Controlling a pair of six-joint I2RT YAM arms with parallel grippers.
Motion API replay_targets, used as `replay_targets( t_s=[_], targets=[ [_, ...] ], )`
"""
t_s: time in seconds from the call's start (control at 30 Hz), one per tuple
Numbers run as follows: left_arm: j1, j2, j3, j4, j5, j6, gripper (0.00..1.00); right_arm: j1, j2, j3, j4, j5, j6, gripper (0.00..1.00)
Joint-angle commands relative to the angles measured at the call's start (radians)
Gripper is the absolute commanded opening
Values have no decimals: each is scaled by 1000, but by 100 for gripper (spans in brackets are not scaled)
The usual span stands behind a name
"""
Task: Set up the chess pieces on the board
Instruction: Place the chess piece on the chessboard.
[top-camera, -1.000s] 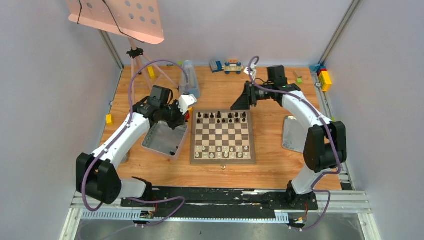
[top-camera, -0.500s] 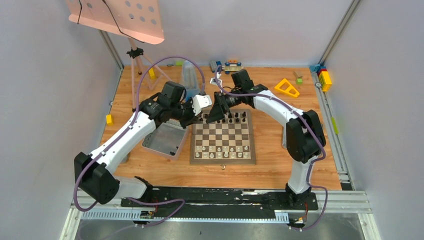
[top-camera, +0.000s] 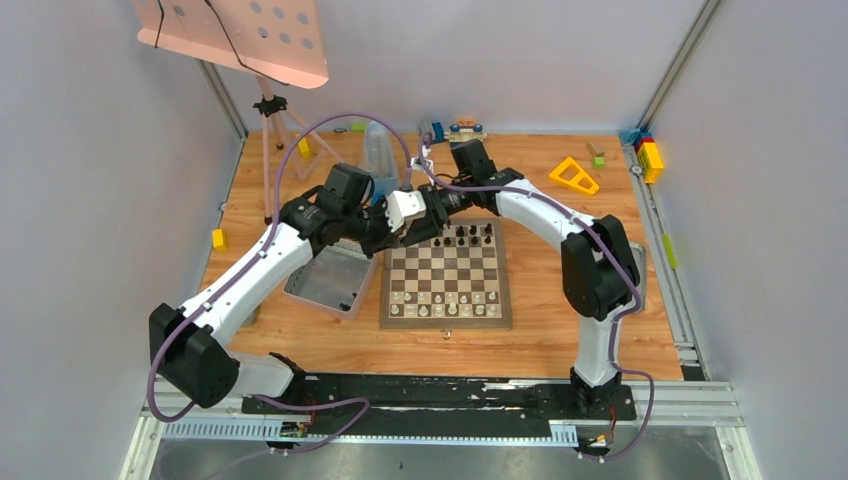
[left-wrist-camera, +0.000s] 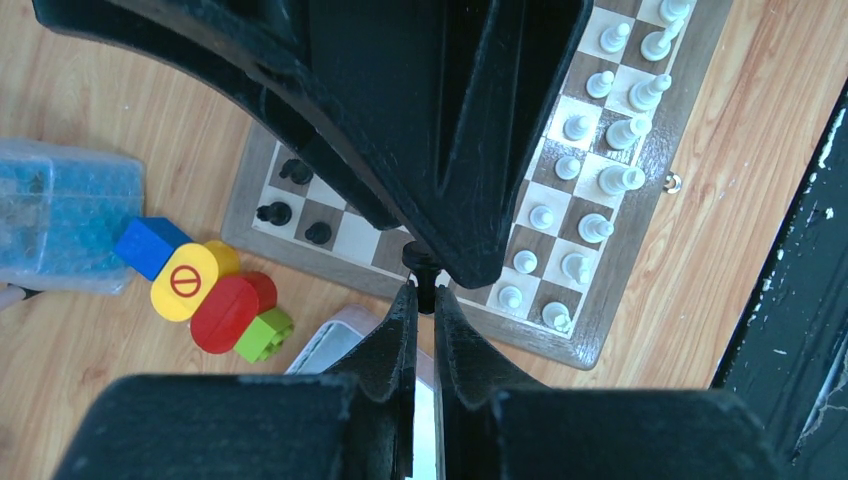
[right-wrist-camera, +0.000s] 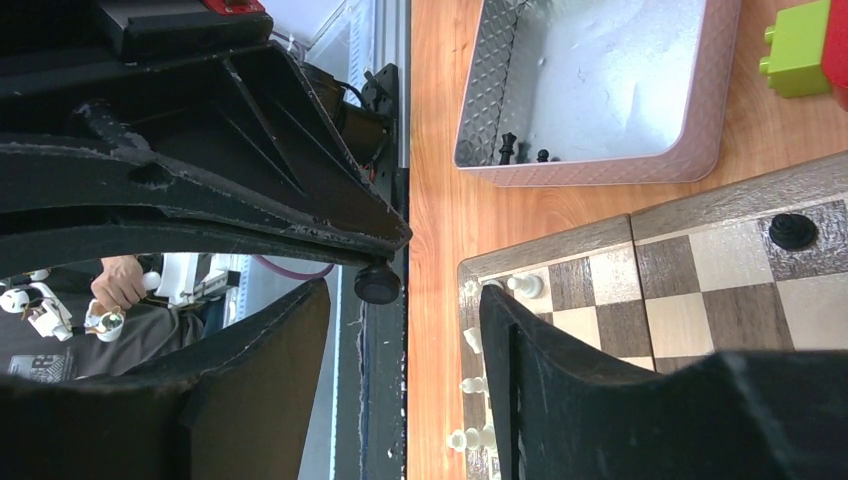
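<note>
Both arms have closed in on the far left corner of the board (top-camera: 445, 320) since a second ago; back then the right end effector (top-camera: 428, 212) hung off the board's far right corner and the left end effector (top-camera: 404, 213) sat over the far edge of the grey metal tray (top-camera: 322, 290); now the two meet tip to tip above that corner, where half a second ago a small gap still showed between them. With the right arm swung across, a yellow triangular block (top-camera: 573, 175) that it had hidden a second ago shows at the far right of the wooden tabletop (top-camera: 540, 340).

Left end effector: fingers drawn almost together, clamped on one small black chess piece (left-wrist-camera: 422, 262) held at their tips. Right end effector: fingers apart, one to each side of that held piece, touching it on neither side as far as its wrist view shows.

The board lies unmoved at the middle of the tabletop, just right of the tray; white chess pieces (top-camera: 445, 298) fill its two near rows; black chess pieces (top-camera: 466, 234) stand along the far edge, the left part of that row hidden under the end effectors. Two more black pieces (right-wrist-camera: 508, 148) sit inside the tray against its wall. Blue, yellow, red and green toy blocks (left-wrist-camera: 205, 290) cluster near the board's far left corner, by the tray.
</note>
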Motion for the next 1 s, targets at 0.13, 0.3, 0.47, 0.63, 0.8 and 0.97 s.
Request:
replay_targets(
  t_s=[0.13,0.3,0.47,0.63,0.8,0.97],
  targets=[
    [-8,-2,-7,13,13,-17,0,20,13,54,32,2,13,52],
    [-8,-3,-10,9,9,-14,0,22,16,60,31,-4,16,45],
    [-8,-3,-14,11,10,-14,0,24,19,62,30,-10,17,34],
    [-9,0,-19,13,10,-12,0,28,20,64,31,-16,16,26],
    [-9,-1,-16,19,3,-17,0,37,21,60,29,-20,15,23],
    [-9,-2,-18,23,-8,-19,0,41,19,50,28,-17,11,28]
  ],
)
